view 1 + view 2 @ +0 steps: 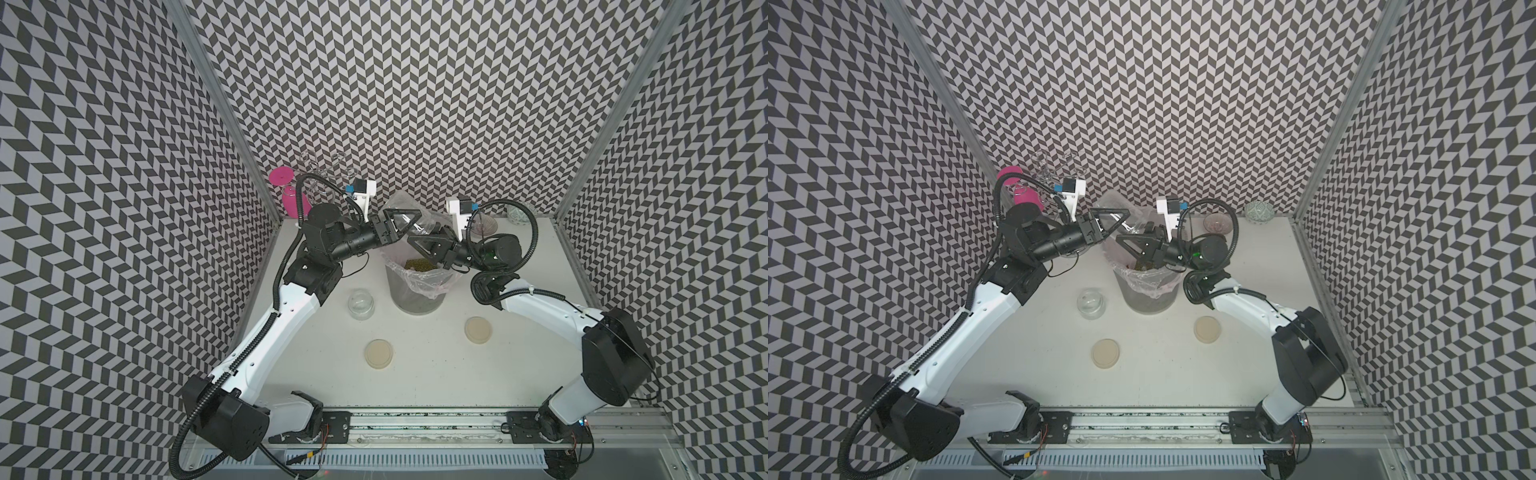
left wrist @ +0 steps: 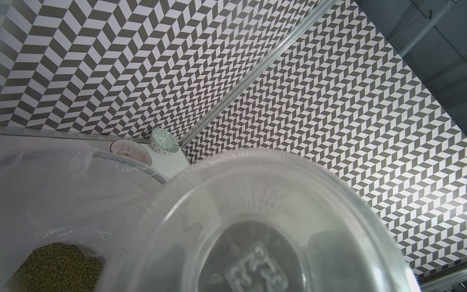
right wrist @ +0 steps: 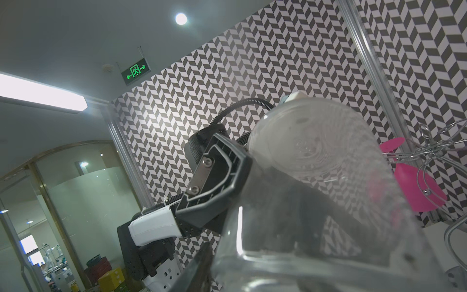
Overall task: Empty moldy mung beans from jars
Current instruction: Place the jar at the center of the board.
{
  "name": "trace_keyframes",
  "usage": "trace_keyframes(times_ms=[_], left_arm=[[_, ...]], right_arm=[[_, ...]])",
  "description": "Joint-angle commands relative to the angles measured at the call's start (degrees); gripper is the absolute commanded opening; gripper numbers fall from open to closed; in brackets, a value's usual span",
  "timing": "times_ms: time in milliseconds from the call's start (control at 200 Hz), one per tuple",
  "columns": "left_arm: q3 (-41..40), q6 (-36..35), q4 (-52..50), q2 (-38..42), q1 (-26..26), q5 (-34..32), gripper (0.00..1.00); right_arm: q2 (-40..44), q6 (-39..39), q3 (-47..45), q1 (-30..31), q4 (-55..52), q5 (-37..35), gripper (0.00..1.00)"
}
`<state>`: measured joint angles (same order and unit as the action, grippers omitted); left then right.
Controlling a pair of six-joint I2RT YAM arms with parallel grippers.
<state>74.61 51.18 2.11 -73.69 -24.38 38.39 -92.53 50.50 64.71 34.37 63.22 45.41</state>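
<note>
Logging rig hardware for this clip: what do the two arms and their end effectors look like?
The left arm and right arm have white link shells, black joint housings and black ribbed cable conduits looping alongside. The left end effector and right end effector are black with open triangular-framed fingers. Each wrist carries a white camera mount with a blue part.

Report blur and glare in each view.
Left wrist view: the jar sits too close, blurred, while the beans look sharper. Right wrist view: ceiling lamp blown out, jar smeared. Both top views: sharp, evenly lit, no glare on the table.
</note>
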Motion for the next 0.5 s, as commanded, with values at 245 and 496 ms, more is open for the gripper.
trace_keyframes(times_ms=[245,496], left_arm=[[-0.9,0.6,2.4,2.6,-0.6,5.0,0.68],[-2.3,1.5,4.4,2.6,-0.5,5.2,0.79]], right_arm=[[1.2,-1.2,0.2,-0.1,5.3,-2.1,0.1],[3.3,-2.7,-1.3,-0.1,2.6,-2.2,0.0]])
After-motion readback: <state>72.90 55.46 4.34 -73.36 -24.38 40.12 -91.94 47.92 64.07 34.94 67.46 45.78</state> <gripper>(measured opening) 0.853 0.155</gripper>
